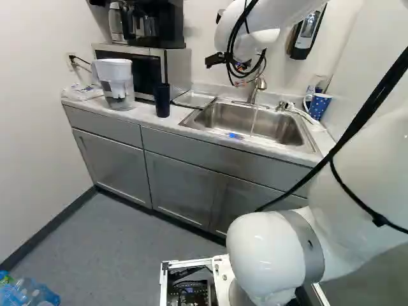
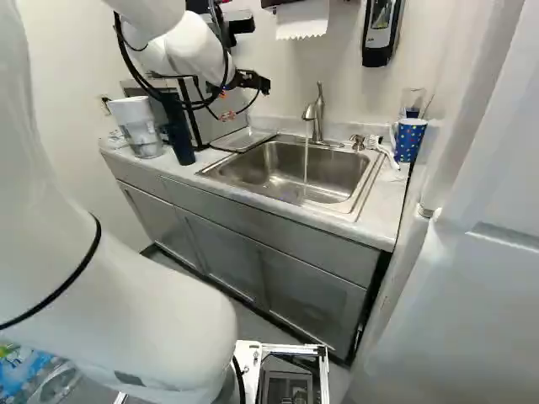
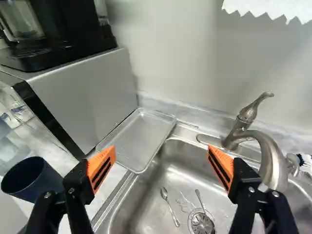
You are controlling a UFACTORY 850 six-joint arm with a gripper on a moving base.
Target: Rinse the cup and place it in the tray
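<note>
My gripper (image 2: 253,82) is raised over the back of the counter, beside the faucet. In the wrist view the gripper (image 3: 160,163) is open, orange pads wide apart, nothing between them. The dark blue cup (image 1: 162,102) stands upright on the counter, left of the sink; in the wrist view the cup (image 3: 30,176) is outside one finger, not touched. An empty metal tray (image 3: 141,136) lies flat between the microwave and the sink. Water runs from the faucet (image 2: 315,114) into the steel sink (image 2: 286,168).
Two spoons (image 3: 169,207) lie in the sink by the drain. A white pitcher (image 1: 116,83) and the microwave (image 3: 90,92) stand left of the sink. Right of it are a brush (image 2: 386,151) and a dotted blue mug (image 2: 409,140). Cabinets (image 1: 185,185) front the counter.
</note>
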